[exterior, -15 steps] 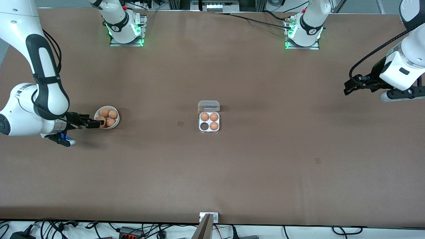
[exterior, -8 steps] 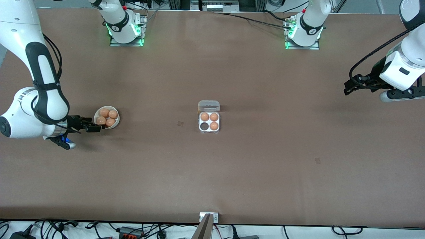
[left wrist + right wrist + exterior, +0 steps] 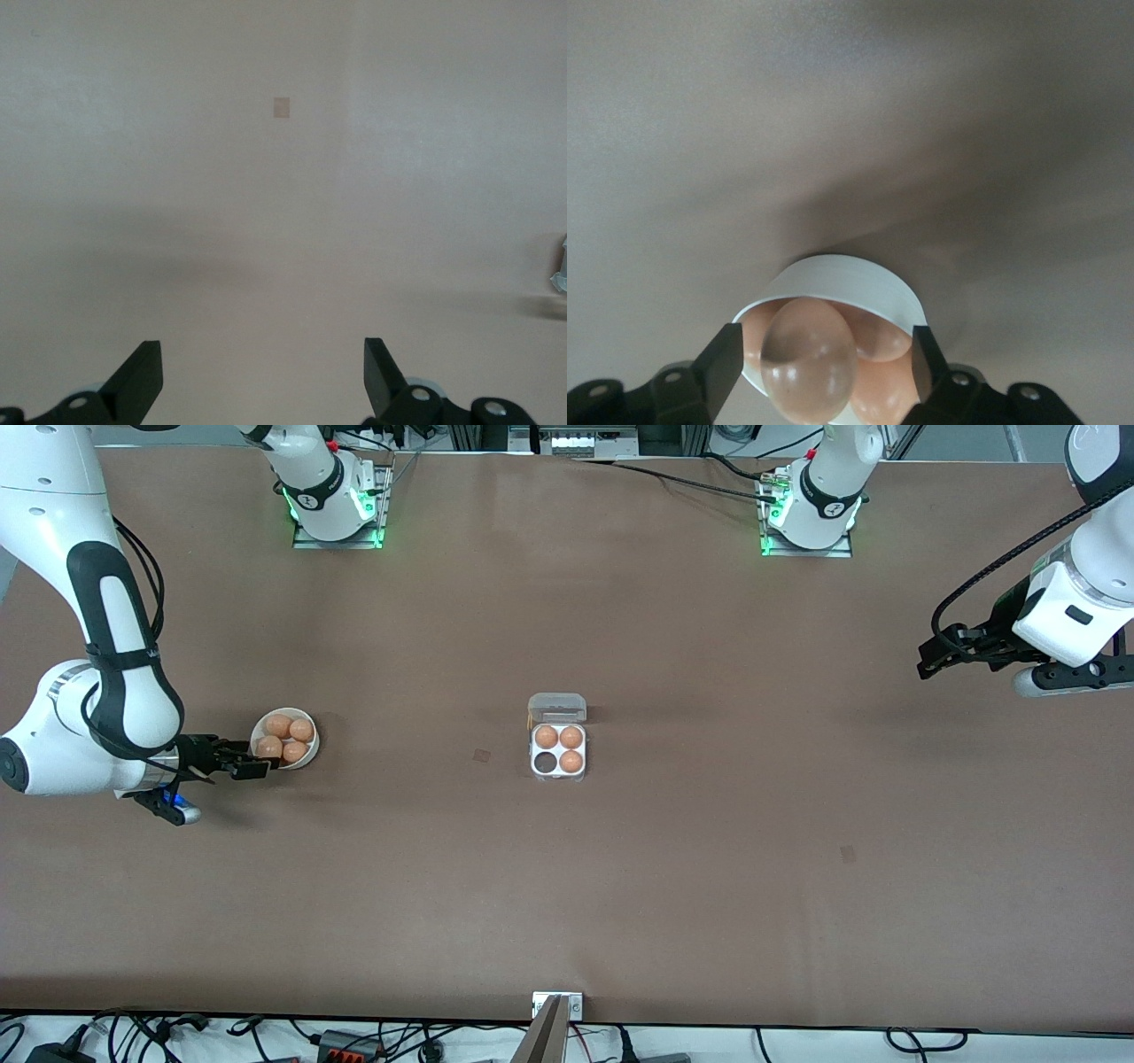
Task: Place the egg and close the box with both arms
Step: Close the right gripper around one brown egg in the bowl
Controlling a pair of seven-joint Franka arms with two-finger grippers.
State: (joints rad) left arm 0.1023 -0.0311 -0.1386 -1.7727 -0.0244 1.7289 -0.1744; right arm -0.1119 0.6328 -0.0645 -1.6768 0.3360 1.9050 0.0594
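My right end effector (image 3: pixel 824 372) at round white bowl (image 3: pixel 285 738), fingers straddling small orange-brown egg (image 3: pixel 808 359), grip uncertain, my left end effector (image 3: pixel 263 376) open, waiting over brown tabletop (image 3: pixel 709 824), clear-plastic four-cell egg box (image 3: pixel 558 737) lid open.

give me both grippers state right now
left gripper: open, empty.
right gripper: around an egg in the bowl, grip unclear.

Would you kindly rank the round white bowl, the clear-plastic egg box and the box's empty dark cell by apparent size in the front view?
1. Clear-plastic egg box, lid open.
2. Round white bowl, somewhat smaller.
3. Empty dark cell, smallest, about egg-sized.
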